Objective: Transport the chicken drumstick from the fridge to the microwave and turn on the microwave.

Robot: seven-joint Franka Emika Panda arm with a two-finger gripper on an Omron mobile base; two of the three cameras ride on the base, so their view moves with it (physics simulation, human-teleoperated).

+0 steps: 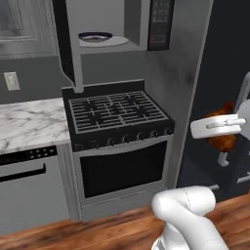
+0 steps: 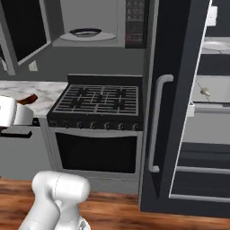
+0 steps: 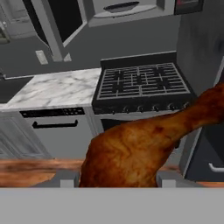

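The claw (image 3: 114,181) is clamped on the chicken drumstick (image 3: 140,146). In the hand view its two grey finger tips (image 3: 65,180) rise at either side of the meat's thick end, pressed against it, and the thin end tapers away up and to the right, toward the edge of the picture. The thick end sits right between the tips and hides the gap between them.

In the left base view the white hand holds the drumstick (image 1: 222,132) in the air in front of the dark fridge (image 1: 215,73), clear of the wooden floor (image 1: 97,229); the meat shows above and below the hand, brown and glossy. In the right base view the hand is at the left edge, with a reddish tip of the drumstick (image 2: 28,99) sticking out past it, seen against the marble counter (image 2: 45,92).

Farther out stands the black stove (image 1: 117,114) with its grated top and oven door below. Above the stove is the microwave (image 1: 110,24), its door swung open to the left, a white plate with a dark rim (image 1: 96,37) inside it and the black button panel (image 1: 160,22) at its right. The fridge door (image 2: 168,103) stands open, and a small beige item (image 2: 205,91) lies on a shelf inside.
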